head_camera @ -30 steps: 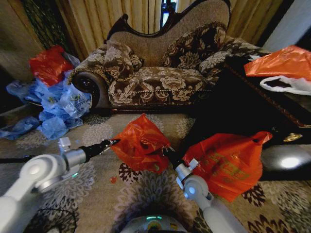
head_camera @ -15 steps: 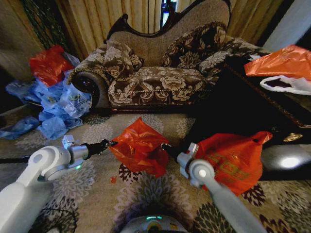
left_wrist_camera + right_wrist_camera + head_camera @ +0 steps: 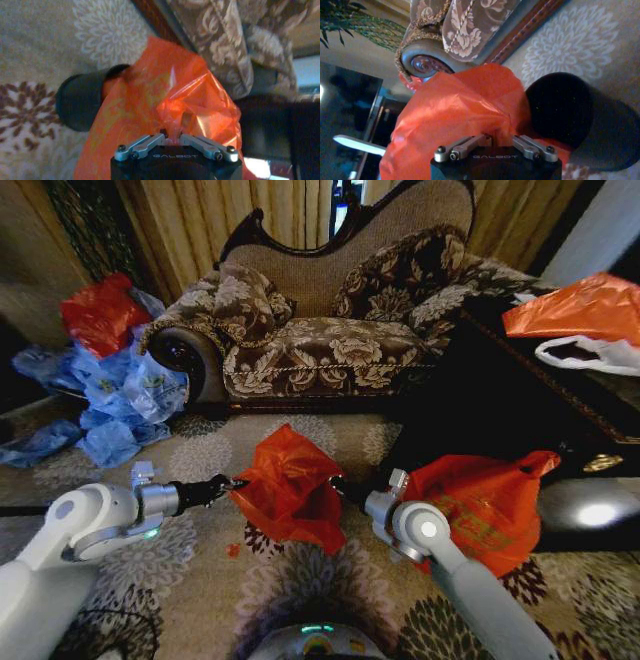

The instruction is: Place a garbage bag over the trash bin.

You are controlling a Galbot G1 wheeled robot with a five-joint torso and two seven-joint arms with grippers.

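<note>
The garbage bag (image 3: 290, 488), thin crinkly red-orange plastic, hangs stretched between my two grippers above the patterned carpet. My left gripper (image 3: 236, 483) is shut on the bag's left edge and my right gripper (image 3: 338, 484) is shut on its right edge. In the left wrist view the fingertips (image 3: 150, 141) pinch the garbage bag (image 3: 165, 101), with the black trash bin (image 3: 80, 98) just beyond and partly draped by it. The right wrist view shows the garbage bag (image 3: 455, 112) beside the open round mouth of the trash bin (image 3: 575, 116). The bag hides the bin in the head view.
A floral sofa (image 3: 320, 330) stands behind. A larger printed orange bag (image 3: 480, 510) leans by a dark table (image 3: 520, 410) at the right, which carries an orange bag (image 3: 580, 305) and a white one (image 3: 590, 355). Blue bags (image 3: 120, 400) and a red bag (image 3: 100, 310) are piled at the left.
The bag has sunk a little and is bunched narrower between the grippers. The right arm's wrist has swung up and outward; both grippers keep their hold.
</note>
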